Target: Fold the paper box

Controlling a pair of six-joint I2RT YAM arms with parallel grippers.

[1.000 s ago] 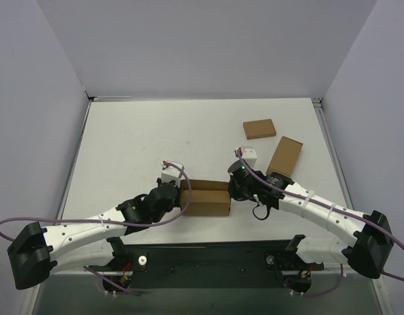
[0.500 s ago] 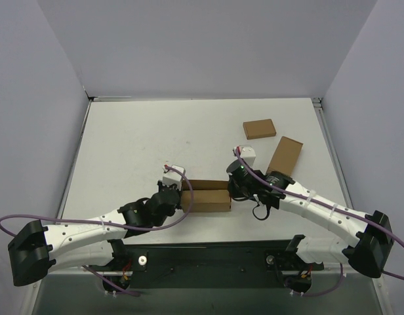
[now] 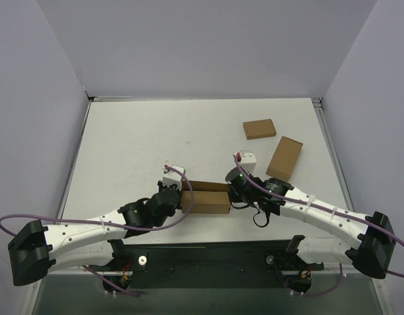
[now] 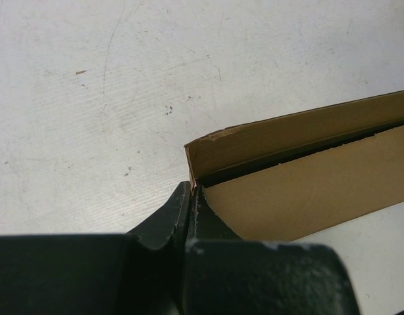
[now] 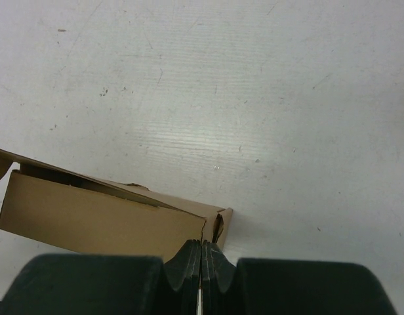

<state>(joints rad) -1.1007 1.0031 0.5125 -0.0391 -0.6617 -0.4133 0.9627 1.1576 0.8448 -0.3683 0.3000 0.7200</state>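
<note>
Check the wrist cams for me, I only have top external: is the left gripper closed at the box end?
Observer: Yes. The left gripper is shut, tips right at the end corner of the paper box. I can't tell whether any cardboard is pinched.
Operator: Right side?
Observer: The right gripper is shut as well, tips against the opposite end corner.
Operator: Lid seated?
Observer: No. The left wrist view shows a dark gap under the top panel along the long edge.
</note>
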